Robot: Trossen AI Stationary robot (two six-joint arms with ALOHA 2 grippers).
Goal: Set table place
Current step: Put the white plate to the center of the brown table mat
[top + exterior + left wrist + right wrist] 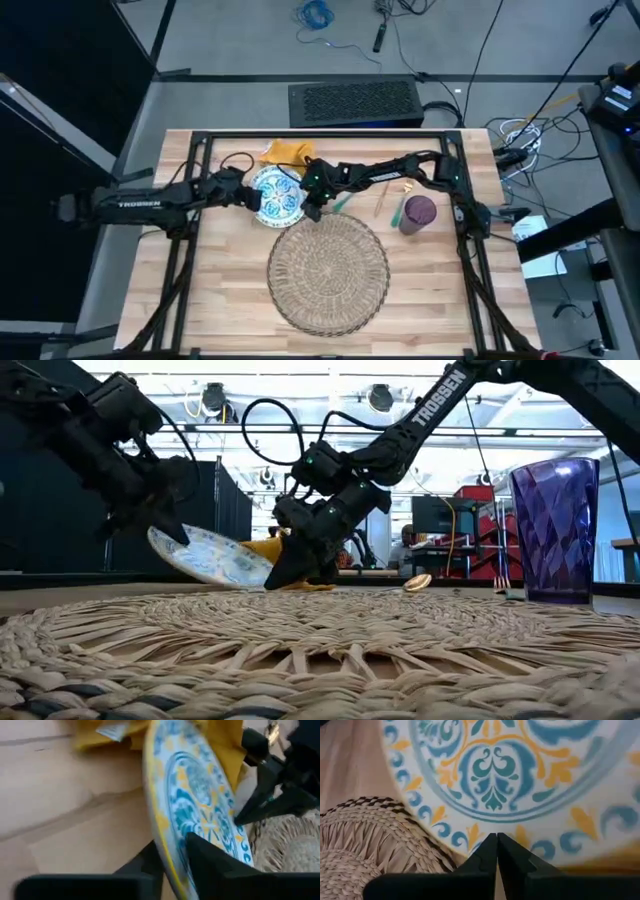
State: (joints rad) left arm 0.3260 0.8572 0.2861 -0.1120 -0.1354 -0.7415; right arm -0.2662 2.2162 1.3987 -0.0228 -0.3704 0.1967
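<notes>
The blue-green patterned plate lies on the table just beyond the round woven mat. It is tilted, its left rim raised and its right rim down on the wood. My left gripper is shut on the raised rim. My right gripper is shut and points down at the plate's right rim, beside the mat's far edge. The yellow napkin lies behind the plate. The purple cup stands right of the mat, with gold cutlery between cup and plate. My left gripper pinches the plate's left rim between its two fingers, one on the patterned top face and one beneath. The fingers come from the table's left, slanting down. The plate tilts up at this rim, and its opposite rim stays on the table. My right gripper sets its shut fingertips against the plate's lowered rim on the side nearest the mat. The fingers slant down from the table's right to the tabletop.
The right arm stretches across the table's far half, over the cutlery. A green-handled piece lies close by the right gripper. Bare wood shows left and right of the mat. A black box sits beyond the far edge.
</notes>
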